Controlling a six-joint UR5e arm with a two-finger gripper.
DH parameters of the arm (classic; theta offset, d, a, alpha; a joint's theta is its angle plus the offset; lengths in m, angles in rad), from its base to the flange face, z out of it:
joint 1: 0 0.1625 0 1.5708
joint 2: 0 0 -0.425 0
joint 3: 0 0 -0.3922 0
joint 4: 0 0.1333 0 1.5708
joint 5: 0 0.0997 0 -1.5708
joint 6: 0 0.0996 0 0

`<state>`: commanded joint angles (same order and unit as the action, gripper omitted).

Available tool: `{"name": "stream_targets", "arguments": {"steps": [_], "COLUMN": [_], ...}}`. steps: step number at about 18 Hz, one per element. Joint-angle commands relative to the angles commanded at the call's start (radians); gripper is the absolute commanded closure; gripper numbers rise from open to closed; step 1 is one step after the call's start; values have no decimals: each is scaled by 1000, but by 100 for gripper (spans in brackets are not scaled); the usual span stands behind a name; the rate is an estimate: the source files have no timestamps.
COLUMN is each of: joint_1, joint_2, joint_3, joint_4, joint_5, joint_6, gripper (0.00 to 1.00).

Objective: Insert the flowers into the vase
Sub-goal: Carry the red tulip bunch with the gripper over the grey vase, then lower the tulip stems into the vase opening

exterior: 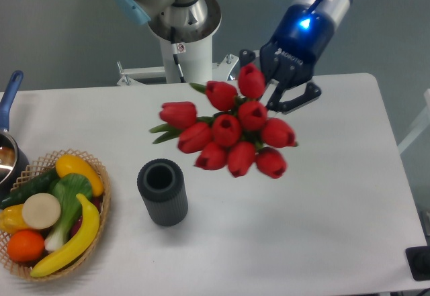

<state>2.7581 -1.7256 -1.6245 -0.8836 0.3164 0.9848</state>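
We see the gripper (272, 84) above the far side of the table (322, 195), its two dark fingers (304, 96) closed around the stem end of the flowers (228, 131). The bunch hangs in the air, not touching the table. The red heads fan out in front of and below the fingers, toward the camera and to image-left. The long axis runs from the clamped stems at upper right down to the heads at lower left. A few green leaves stick out at the left edge of the bunch.

The vase (162, 192) stands upright on the table, mouth open upward, below and left of the bunch and apart from it. A basket of fruit and vegetables (50, 212) sits at the left edge, near the vase.

The stems are hidden behind the heads; we cannot see the exact contact point. The bunch is slightly blurred.
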Motion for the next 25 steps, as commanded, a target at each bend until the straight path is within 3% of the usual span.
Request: {"name": "stream_targets", "arguments": {"steps": [3, 9, 15, 22, 25], "joint_1": [-17, -80, -114, -115, -117], "joint_2": [-29, -72, -92, -106, -126], "joint_3": [-6, -14, -84, -178, -187], "joint_4": [15, 22, 25, 38, 38], "joint_5": [-103, -177, -256, -310, -376], "joint_6": [5, 6, 12, 147, 175], "gripper": [78, 78, 78, 79, 79]}}
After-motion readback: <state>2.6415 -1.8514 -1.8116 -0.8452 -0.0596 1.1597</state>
